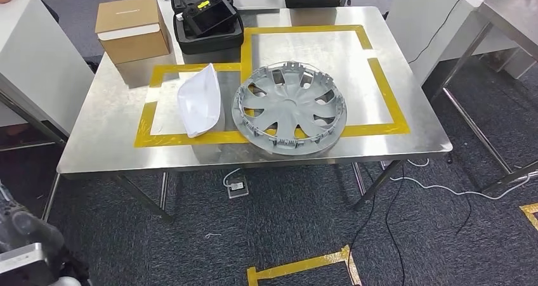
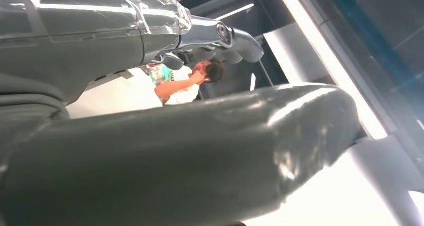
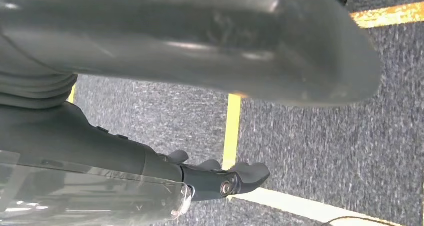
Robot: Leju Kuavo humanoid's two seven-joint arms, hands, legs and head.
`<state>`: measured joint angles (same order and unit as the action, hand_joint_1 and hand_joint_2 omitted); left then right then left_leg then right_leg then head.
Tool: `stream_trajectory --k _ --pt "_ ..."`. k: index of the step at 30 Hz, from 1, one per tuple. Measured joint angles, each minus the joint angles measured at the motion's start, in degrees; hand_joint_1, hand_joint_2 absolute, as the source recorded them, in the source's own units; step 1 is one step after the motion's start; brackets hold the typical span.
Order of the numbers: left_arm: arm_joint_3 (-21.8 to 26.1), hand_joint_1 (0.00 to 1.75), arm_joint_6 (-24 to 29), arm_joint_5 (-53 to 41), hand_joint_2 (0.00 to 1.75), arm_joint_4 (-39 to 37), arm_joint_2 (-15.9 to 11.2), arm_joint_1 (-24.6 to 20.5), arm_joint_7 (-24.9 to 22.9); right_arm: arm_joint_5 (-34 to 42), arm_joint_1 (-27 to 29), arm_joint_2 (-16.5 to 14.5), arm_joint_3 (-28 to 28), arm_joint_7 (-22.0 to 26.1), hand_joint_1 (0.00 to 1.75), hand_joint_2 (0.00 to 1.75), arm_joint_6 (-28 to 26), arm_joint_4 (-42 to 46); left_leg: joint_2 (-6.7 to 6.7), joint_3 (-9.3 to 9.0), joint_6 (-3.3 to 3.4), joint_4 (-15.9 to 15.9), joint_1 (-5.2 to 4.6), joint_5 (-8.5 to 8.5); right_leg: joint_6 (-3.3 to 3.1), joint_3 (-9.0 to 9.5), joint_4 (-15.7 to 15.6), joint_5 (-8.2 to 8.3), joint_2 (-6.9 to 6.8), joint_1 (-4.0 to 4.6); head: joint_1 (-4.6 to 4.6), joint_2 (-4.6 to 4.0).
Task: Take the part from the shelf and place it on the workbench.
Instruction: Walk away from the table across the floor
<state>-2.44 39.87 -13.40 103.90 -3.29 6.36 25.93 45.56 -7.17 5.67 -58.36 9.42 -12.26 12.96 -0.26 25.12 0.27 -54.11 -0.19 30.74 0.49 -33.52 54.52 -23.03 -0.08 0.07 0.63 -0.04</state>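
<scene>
The left robot hand (image 2: 210, 136) holds nothing: in the left wrist view its thick grey thumb lies straight across the frame, and its darker fingers (image 2: 240, 38) reach out above it, spread apart from the thumb and only slightly bent at the tips. The grey ribbed wrist cover sits behind them. The right robot hand (image 3: 200, 60) is likewise empty in the right wrist view, with the thumb stretched out long and the dark fingers (image 3: 245, 176) extended beside it, well apart from the thumb, hanging over the floor.
</scene>
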Motion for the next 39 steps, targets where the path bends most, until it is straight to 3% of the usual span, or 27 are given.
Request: stream_trajectory --k 2,4,6,7,8,9,11,13,15,17,19,21,22,23,24,25,26,28,29,30,32,33,34,36,37,38,39 --pt "-1.0 0.0 0.0 0.0 0.0 0.0 -0.4 -0.1 0.0 0.0 0.1 0.1 0.0 0.0 0.0 0.0 0.0 0.0 -0.01 0.57 0.6 0.6 0.25 -0.83 0.65 -0.67 0.7 -1.02 0.13 -0.02 -0.19 0.0" --pt "-1.9 0.0 0.0 0.0 0.0 -0.1 -0.7 -0.3 0.0 0.1 0.2 0.2 0.0 0.0 0.0 0.0 -0.1 0.0 -0.02 1.69 1.16 1.0 0.59 -2.01 1.31 -2.25 5.5 -6.07 0.2 -0.19 0.38 0.0" --pt "-2.6 0.0 0.0 -0.3 0.0 -0.1 -1.1 -0.4 -0.2 0.3 0.1 0.2 0.0 0.1 0.0 0.0 -0.2 0.0 -0.1 3.35 1.36 0.7 0.6 -3.19 1.82 -3.89 13.2 -11.19 0.18 -0.45 1.27 0.0" --pt "-2.9 0.0 0.0 -0.5 0.0 -0.1 -1.3 -0.3 -0.4 0.4 0.1 0.2 0.0 0.3 0.0 0.0 -0.2 0.0 -0.11 4.19 1.32 0.5 0.59 -3.73 1.97 -4.03 16.0 -11.86 0.18 -0.54 1.55 0.0" --pt "-3.2 0.0 0.0 -0.7 0.0 -0.1 -1.4 -0.3 -0.6 0.4 0.1 0.2 0.0 0.5 0.0 0.0 -0.2 0.0 -0.11 5.03 1.23 0.4 0.6 -4.26 2.06 -3.47 17.1 -11.2 0.18 -0.6 1.79 0.0" --pt "-3.3 0.0 0.0 -0.8 0.0 0.0 -1.6 -0.3 -0.8 0.4 0.0 0.2 0.0 0.9 0.0 0.0 -0.2 0.0 -0.12 5.84 1.08 0.2 0.62 -4.78 2.08 -1.94 16.1 -9.49 0.18 -0.66 2.06 0.0" --pt "-3.5 0.0 0.0 -0.7 0.0 0.1 -1.8 -0.3 -0.9 0.2 -0.1 0.2 0.0 1.9 0.0 0.0 -0.3 0.1 -0.11 7.07 0.61 -0.2 0.56 -5.7 2.09 3.72 8.7 -6.57 0.22 -0.79 2.67 0.0" --pt "-3.6 0.0 0.0 -0.2 0.0 0.4 -1.9 -0.3 -0.4 0.0 -0.3 0.2 0.0 3.0 0.0 0.0 -0.6 0.1 0.01 7.69 -0.02 -0.4 0.37 -6.6 1.68 9.02 0.5 -6.66 0.43 -0.77 3.1 0.0" --pt "-3.6 0.0 0.0 0.5 0.0 0.6 -1.9 -0.2 0.2 0.0 -0.5 0.2 0.0 3.5 0.0 0.0 -0.8 0.1 0.18 8.15 -0.66 -0.4 0.3 -7.6 1.0 10.19 -2.3 -7.27 0.6 -0.59 3.04 0.0" --pt "-3.6 0.0 0.0 0.9 0.0 0.6 -1.9 0.2 0.7 -0.1 -0.5 0.2 0.0 3.6 0.0 0.0 -0.8 0.1 0.27 9.02 -1.25 -1.2 0.47 -6.77 0.15 8.88 -2.1 -6.54 0.36 -0.6 2.69 0.0" --pt "-3.6 0.0 0.0 0.5 0.0 0.6 -2.0 0.5 0.8 -0.1 -0.4 0.1 0.0 3.5 0.0 0.0 -0.9 0.1 0.31 10.77 -1.69 -5.4 0.67 -1.74 -0.79 7.01 -1.7 -5.31 0.0 -0.55 1.89 0.0" --pt "-3.6 0.0 0.0 -2.2 0.0 0.6 -2.0 0.7 0.1 0.0 -0.3 0.2 0.0 3.2 0.0 0.0 -1.0 0.1 0.33 12.77 -1.89 -13.3 0.69 4.1 -1.25 4.85 -1.1 -4.02 -0.2 -0.19 0.89 0.0" --pt "-3.6 0.0 0.0 -4.0 0.0 0.6 -1.9 0.8 -0.5 0.0 -0.3 0.3 0.0 3.0 0.0 0.0 -1.1 0.1 0.32 13.2 -1.87 -16.8 0.67 5.25 -1.35 3.67 -0.8 -3.39 -0.28 0.0 0.57 0.0" --pt "-3.6 0.0 0.0 -5.4 0.0 0.6 -1.9 1.0 -1.0 0.1 -0.3 0.4 0.0 2.8 0.0 0.0 -1.1 0.1 0.3 12.87 -1.73 -18.8 0.63 4.91 -1.41 2.48 -0.4 -2.78 -0.34 0.22 0.31 0.0" --pt "-3.6 0.0 0.0 -6.1 0.0 0.6 -1.9 1.0 -1.3 0.1 -0.3 0.4 0.0 2.7 0.0 0.0 -1.1 0.0 0.29 11.63 -1.47 -18.8 0.57 3.41 -1.44 1.37 -0.1 -2.2 -0.36 0.42 0.1 0.0" --pt "-3.6 0.0 0.0 -6.4 0.0 0.6 -1.9 1.1 -1.5 0.1 -0.2 0.5 0.0 2.7 0.0 0.0 -1.2 0.0 0.26 9.43 -1.03 -16.9 0.44 1.58 -1.43 0.4 0.2 -1.65 -0.35 0.59 -0.07 0.0" --pt "-3.6 0.0 0.0 -6.5 0.0 0.6 -1.8 1.1 -1.6 0.1 -0.2 0.5 0.0 2.7 0.0 0.0 -1.2 0.1 0.21 6.31 -0.4 -13.4 0.16 0.44 -1.4 -0.35 0.5 -1.09 -0.32 0.67 -0.23 0.0" --pt "-3.6 0.0 0.1 -6.2 0.0 0.9 -1.8 1.0 -1.4 0.1 -0.2 0.4 0.0 2.6 0.0 0.0 -1.2 0.1 0.25 -0.43 0.71 -4.1 -0.53 0.92 -1.08 -1.13 0.6 0.07 -0.21 0.8 -0.47 0.0" --pt "-3.6 0.0 0.1 -5.7 0.0 1.1 -1.8 1.0 -1.2 0.1 -0.2 0.4 0.0 2.4 0.0 0.0 -1.2 0.1 0.25 -2.59 1.03 -0.8 -0.82 1.7 -0.84 -1.31 0.6 0.7 -0.2 0.76 -0.48 0.0" --pt "-3.5 0.0 0.1 -4.9 0.0 1.3 -1.7 1.1 -0.8 0.1 -0.1 0.4 0.0 2.3 0.0 0.0 -1.2 0.1 0.26 -3.54 1.14 1.1 -0.96 2.03 -0.54 -1.46 0.5 1.38 -0.19 0.77 -0.52 0.0" --pt "-3.4 0.0 0.1 -3.1 0.0 1.3 -1.5 1.5 0.1 0.3 0.0 0.7 0.0 2.0 0.0 0.0 -1.3 0.1 0.17 -2.6 1.41 1.7 -0.71 1.01 0.13 -2.1 0.3 1.54 -0.12 0.7 -0.72 0.0" --pt "-3.3 0.0 0.1 -2.5 0.0 1.3 -1.4 1.7 0.4 0.4 0.1 0.8 0.0 1.8 0.0 0.0 -1.3 0.1 0.16 -1.71 1.67 1.7 -0.54 0.15 0.55 -2.7 1.2 -0.05 -0.06 0.63 -0.67 0.0" --pt "-3.2 0.0 0.1 -2.1 0.0 1.4 -1.3 1.9 0.7 0.6 0.2 0.9 0.0 1.7 0.0 0.0 -1.3 0.1 0.16 -0.65 1.91 1.8 -0.4 -0.8 0.97 -3.47 3.3 -2.91 0.01 0.49 -0.46 0.0" --pt "-2.8 0.0 0.1 -1.9 0.0 1.5 -1.0 2.3 0.9 0.7 0.2 0.9 0.0 1.6 0.0 0.0 -1.3 0.1 0.12 1.46 2.16 1.7 -0.43 -2.51 1.66 -4.99 10.7 -9.38 0.02 0.1 0.28 0.0" --pt "-2.6 0.0 0.1 -1.8 0.0 1.5 -0.9 2.5 0.9 0.7 0.2 1.0 0.0 1.6 0.0 0.0 -1.3 0.1 0.11 2.54 2.12 1.5 -0.43 -3.33 1.88 -5.42 14.5 -10.9 0.02 -0.04 0.6 0.0" --pt "-2.4 0.0 0.1 -1.8 0.0 1.6 -0.9 2.7 0.8 0.7 0.1 1.0 0.0 1.6 0.0 0.0 -1.3 0.1 0.14 3.67 2.03 1.3 -0.42 -4.08 2.04 -5.34 17.2 -10.62 0.03 -0.14 0.9 0.0" --pt "-2.2 0.0 0.1 -1.8 0.0 1.7 -0.8 2.8 0.7 0.7 0.1 1.0 0.0 1.6 0.0 0.0 -1.3 0.1 0.18 4.88 1.9 1.0 -0.41 -4.78 2.14 -4.45 18.2 -8.98 0.03 -0.26 1.22 0.0"
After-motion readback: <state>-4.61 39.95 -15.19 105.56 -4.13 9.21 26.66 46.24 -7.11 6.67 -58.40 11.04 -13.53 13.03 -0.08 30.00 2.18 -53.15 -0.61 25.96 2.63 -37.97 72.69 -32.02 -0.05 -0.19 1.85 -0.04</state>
